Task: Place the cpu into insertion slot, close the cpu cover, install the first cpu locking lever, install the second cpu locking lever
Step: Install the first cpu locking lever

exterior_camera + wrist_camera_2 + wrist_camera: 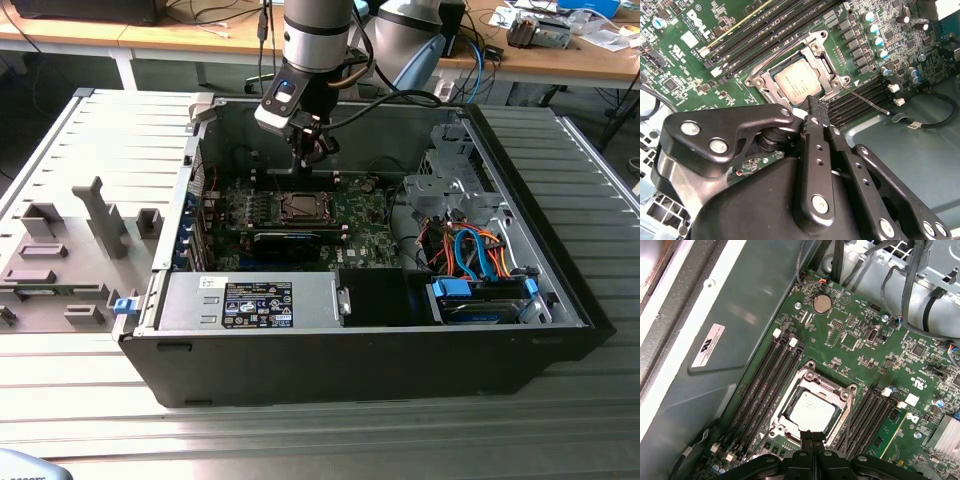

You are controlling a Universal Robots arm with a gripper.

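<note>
Progress: the cpu (pixel 812 412) sat flat in the insertion slot (pixel 300 207), pale face up, just beyond the fingertips in both wrist views. The cpu cover (pixel 826 57) looked to be down, its silver frame lying around the chip with the face showing through the window, so the first two steps were judged done. A thin locking lever (pixel 870 102) stuck out from the socket corner beside the fingertips, over the memory slots, and looked unlatched. The latch state of the levers could not be told for certain, so both lever steps were judged left to do.

Pose: the arm (pixel 315 40) reached straight down into the open computer case (pixel 350 350), which lay on its side on the tabletop (pixel 300 440). The wrist was roughly vertical over the motherboard (pixel 865 340). The fingers (pixel 812 130) were pressed together, with no gap and nothing seen between them. Their tips were low at the socket's near edge, close to the cover frame, but contact with it could not be confirmed.
</note>
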